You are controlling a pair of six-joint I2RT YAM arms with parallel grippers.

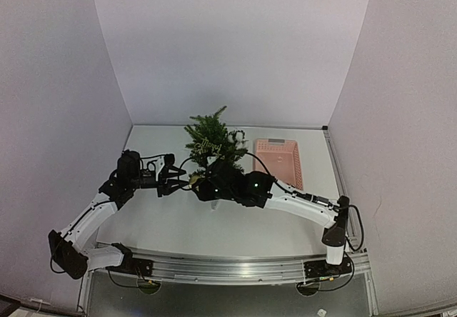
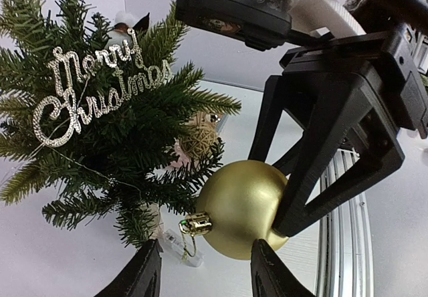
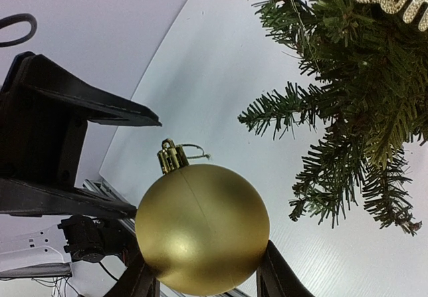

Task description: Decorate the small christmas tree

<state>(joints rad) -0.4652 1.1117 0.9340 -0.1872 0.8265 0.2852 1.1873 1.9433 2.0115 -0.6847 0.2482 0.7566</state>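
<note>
The small christmas tree (image 1: 211, 135) stands mid-table with a glittery "Merry Christmas" sign (image 2: 93, 89) hung in its branches. My right gripper (image 3: 204, 277) is shut on a matte gold bauble (image 3: 200, 227), holding it just in front of the tree's lower branches (image 3: 348, 110). The bauble's gold cap and thread loop (image 3: 175, 154) point towards my left gripper (image 2: 204, 270). That gripper is open, and the cap (image 2: 194, 225) lies between its fingers with gaps on both sides. In the overhead view both grippers meet at the bauble (image 1: 194, 181), left of the tree's base.
A pink basket (image 1: 278, 161) lies to the right of the tree. A small wicker ball (image 2: 198, 136) and a pale ornament (image 1: 239, 137) hang on the tree. A clear plastic piece (image 2: 177, 247) lies on the table by the trunk. White walls enclose the table.
</note>
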